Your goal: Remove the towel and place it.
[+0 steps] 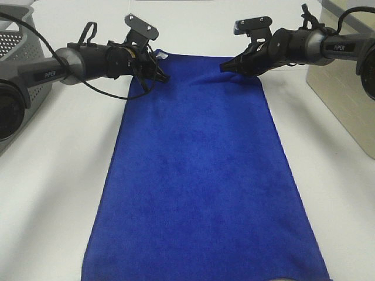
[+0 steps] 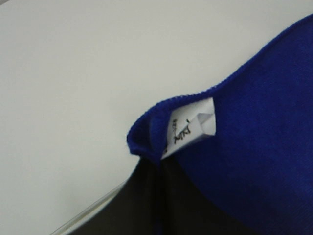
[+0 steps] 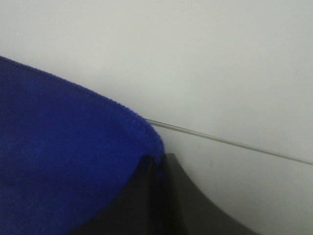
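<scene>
The royal-blue towel (image 1: 199, 175) lies spread flat on the white table, its long side running from the front edge to the back. My left gripper (image 1: 162, 76) is at its far left corner, shut on the cloth. In the left wrist view the dark fingers (image 2: 142, 196) pinch the folded corner of the towel (image 2: 254, 127) just below the white tag (image 2: 193, 128). My right gripper (image 1: 226, 67) is at the far right corner. In the right wrist view its jaws are closed on the edge of the towel (image 3: 58, 156).
A grey perforated basket (image 1: 17, 50) stands at the back left, behind the left arm. A beige box (image 1: 345, 99) stands at the right edge. Bare white table (image 1: 58, 175) lies on both sides of the towel.
</scene>
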Robot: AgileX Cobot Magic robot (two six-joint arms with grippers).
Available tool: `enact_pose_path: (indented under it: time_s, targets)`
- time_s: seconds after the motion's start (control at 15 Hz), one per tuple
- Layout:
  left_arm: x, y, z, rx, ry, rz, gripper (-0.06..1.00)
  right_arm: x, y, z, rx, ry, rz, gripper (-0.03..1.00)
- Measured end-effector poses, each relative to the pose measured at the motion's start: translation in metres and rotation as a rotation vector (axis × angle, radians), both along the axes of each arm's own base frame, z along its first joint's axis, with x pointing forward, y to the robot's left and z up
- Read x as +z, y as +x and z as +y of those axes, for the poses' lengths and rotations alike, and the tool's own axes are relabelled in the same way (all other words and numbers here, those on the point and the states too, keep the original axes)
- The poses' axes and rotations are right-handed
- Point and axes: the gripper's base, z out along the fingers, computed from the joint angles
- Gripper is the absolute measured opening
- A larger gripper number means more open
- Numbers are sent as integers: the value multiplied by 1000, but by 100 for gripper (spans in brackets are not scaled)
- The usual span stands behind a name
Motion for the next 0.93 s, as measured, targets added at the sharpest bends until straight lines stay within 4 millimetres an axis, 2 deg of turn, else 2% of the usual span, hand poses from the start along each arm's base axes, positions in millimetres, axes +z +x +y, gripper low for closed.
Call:
enact_pose_path:
  time_s: [0.07,0.13,0.27,0.33,0.4,0.53,0.73,0.8,0.87,0.93]
  targets:
    - [-1,0,0,0,-1,-5,5,0,0,0,-1,1,0,17]
    - [0,1,0,1,-6,-21,14,0,0,0,-1,1,0,29]
    - [4,3,0,4,-22,-73,41,0,0,-1,-9,13,2,55]
    - [6,4,-1,5,-30,-98,57,0,0,-4,-16,17,10,61]
    - [8,4,-1,6,-36,-114,69,0,0,-9,-21,17,26,65]
    - [8,4,0,8,-38,-116,76,12,0,-17,-24,17,46,67]
    - [13,3,4,10,-20,-56,77,43,-3,-18,-7,7,45,70]
    - [21,2,4,7,-7,-11,77,55,-7,-17,5,5,64,73]
    - [48,-6,7,0,32,123,77,78,-15,-16,29,5,119,78]
    - [64,-12,8,-6,55,191,79,92,-22,-16,45,3,158,79]
